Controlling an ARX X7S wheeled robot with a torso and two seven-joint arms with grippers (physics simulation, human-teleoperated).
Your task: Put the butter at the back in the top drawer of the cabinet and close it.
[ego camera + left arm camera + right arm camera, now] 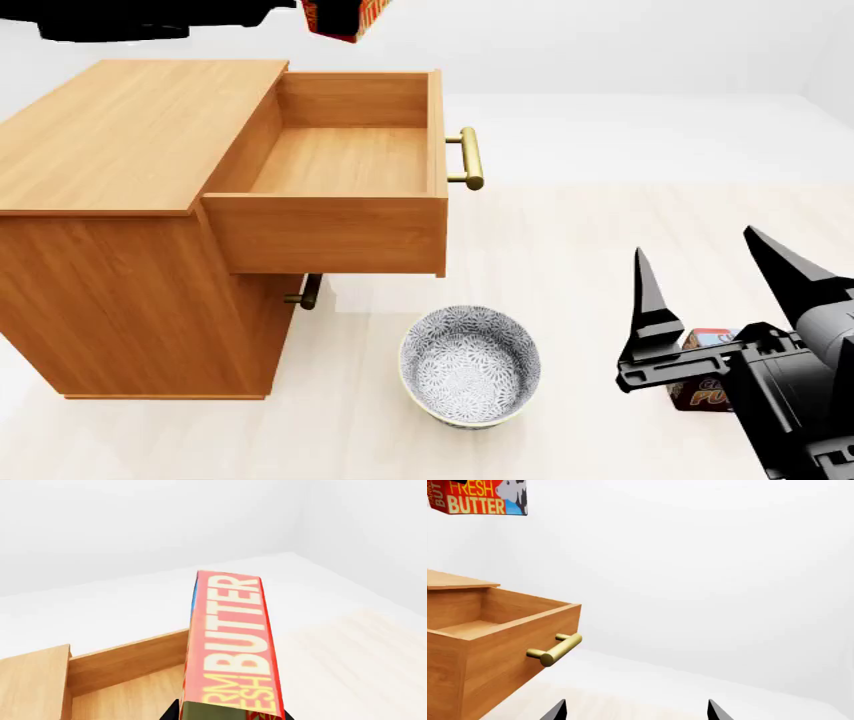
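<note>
**Butter held high over the open top drawer**

At the far left, the left gripper is clamped on the butter, which hangs in the air above the far end of the top drawer. That drawer is pulled fully out of the cabinet, its inside bare, its brass handle facing right. Below it, near the cabinet's foot, a patterned bowl sits on the floor. Further right, the right gripper hovers low with its jaws spread apart, holding nothing; a chocolate pudding box lies on the floor just behind it.
</note>
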